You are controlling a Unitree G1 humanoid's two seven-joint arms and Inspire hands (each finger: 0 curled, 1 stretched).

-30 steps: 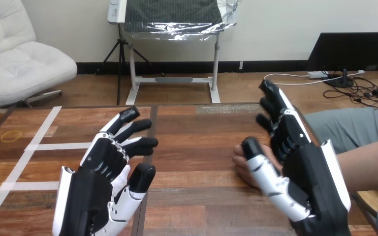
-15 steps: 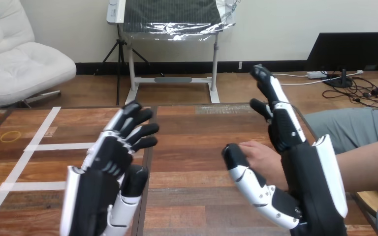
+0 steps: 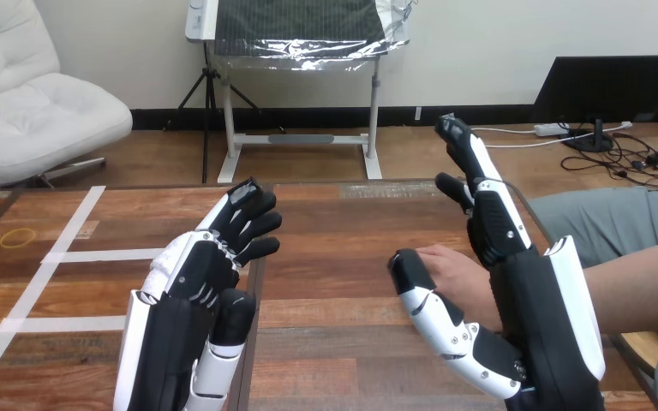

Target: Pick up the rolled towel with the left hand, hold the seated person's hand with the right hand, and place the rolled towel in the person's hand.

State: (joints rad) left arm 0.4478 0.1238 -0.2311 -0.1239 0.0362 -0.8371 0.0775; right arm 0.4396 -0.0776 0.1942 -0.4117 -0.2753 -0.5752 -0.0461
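Note:
My left hand (image 3: pixel 190 295) hovers over the left middle of the wooden table (image 3: pixel 343 231), back towards me, fingers stretched forward and close together, open. My right hand (image 3: pixel 538 317) stands on edge at the right, open, with straight fingers (image 3: pixel 480 197) pointing up and away and the thumb (image 3: pixel 433 308) stretched out to the left. The person's hand (image 3: pixel 456 272) reaches in from the right and rests on the table between that thumb and those fingers, beside my palm. I cannot tell whether they touch.
White tape lines (image 3: pixel 77 255) cross the table's left part, and a thin yellow ring (image 3: pixel 19 237) lies near its left edge. The person's forearm (image 3: pixel 643 287) comes in over the table's right edge.
My left hand has slid a little to the right and drawn its fingers closer together. My right hand has lifted its fingers higher, and the person's hand has moved deeper between its thumb and fingers.

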